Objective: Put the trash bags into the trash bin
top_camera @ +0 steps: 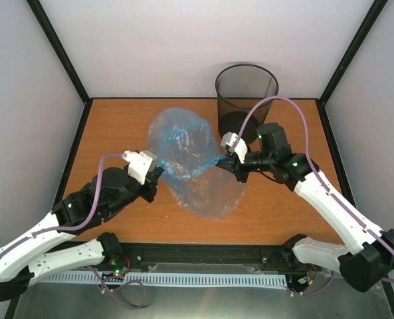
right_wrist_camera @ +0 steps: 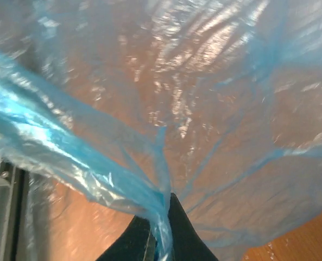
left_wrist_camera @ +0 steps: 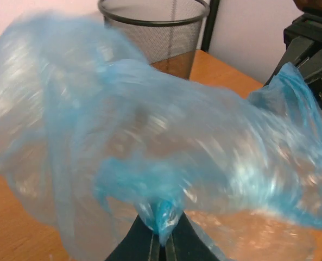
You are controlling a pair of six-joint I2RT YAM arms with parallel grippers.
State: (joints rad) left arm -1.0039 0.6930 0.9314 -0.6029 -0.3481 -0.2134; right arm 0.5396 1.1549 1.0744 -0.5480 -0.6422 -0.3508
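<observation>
The light-blue translucent trash bag hangs spread between both arms above the middle of the table, its lower part billowing above the wood. My left gripper is shut on the bag's left edge, film bunched between its black fingers. On the opposite edge my right gripper is shut, a twisted blue strip pinched in its jaws. The black mesh trash bin stands upright at the back right, just behind the right gripper. In the left wrist view the bin rises beyond the billowing bag.
The wooden table is framed by black posts and pale walls on three sides. A black rail with the arm bases runs along the near edge. A purple cable arches over the right arm beside the bin.
</observation>
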